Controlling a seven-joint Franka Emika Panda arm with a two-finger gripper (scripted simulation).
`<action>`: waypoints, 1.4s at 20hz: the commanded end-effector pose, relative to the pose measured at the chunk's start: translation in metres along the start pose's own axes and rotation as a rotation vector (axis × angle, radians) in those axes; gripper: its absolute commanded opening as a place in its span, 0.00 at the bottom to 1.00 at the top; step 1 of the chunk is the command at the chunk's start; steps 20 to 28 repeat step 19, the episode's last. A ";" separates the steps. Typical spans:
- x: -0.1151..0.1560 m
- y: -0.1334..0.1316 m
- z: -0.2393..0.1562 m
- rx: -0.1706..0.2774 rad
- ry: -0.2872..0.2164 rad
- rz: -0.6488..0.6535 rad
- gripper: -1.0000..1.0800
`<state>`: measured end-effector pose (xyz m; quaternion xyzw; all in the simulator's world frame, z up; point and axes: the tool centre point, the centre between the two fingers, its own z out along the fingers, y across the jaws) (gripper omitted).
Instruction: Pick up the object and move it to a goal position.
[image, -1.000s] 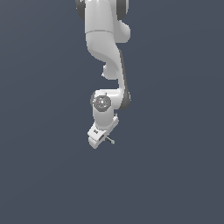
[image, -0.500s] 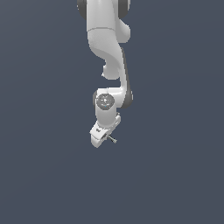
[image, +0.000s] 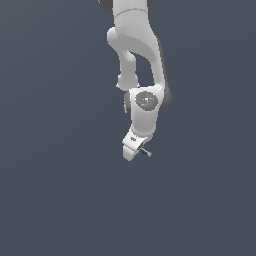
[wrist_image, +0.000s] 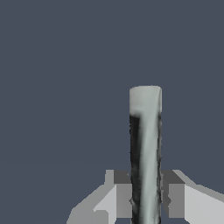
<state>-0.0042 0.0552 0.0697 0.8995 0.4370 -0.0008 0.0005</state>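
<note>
The object is a tiny thin rod (image: 146, 152), grey-white with black along its sides, sticking out from the end of my gripper (image: 136, 150) in the exterior view. In the wrist view the rod (wrist_image: 145, 148) stands between my two fingers (wrist_image: 124, 199), which press on it from both sides. My gripper (wrist_image: 145, 201) is shut on the rod. The white arm (image: 137, 60) hangs from the top of the exterior view, and the hand points down and tilts toward that view's right.
A plain dark grey-blue surface (image: 60, 190) fills both views. No other object and no goal marker shows.
The hand with the rod has shifted toward the exterior view's right and slightly up. The rod stays held between the fingers.
</note>
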 end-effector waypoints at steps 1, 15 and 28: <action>0.019 -0.020 -0.018 -0.001 0.000 -0.001 0.00; 0.102 -0.098 -0.093 0.000 0.002 0.000 0.00; 0.105 -0.100 -0.096 0.000 0.002 0.000 0.00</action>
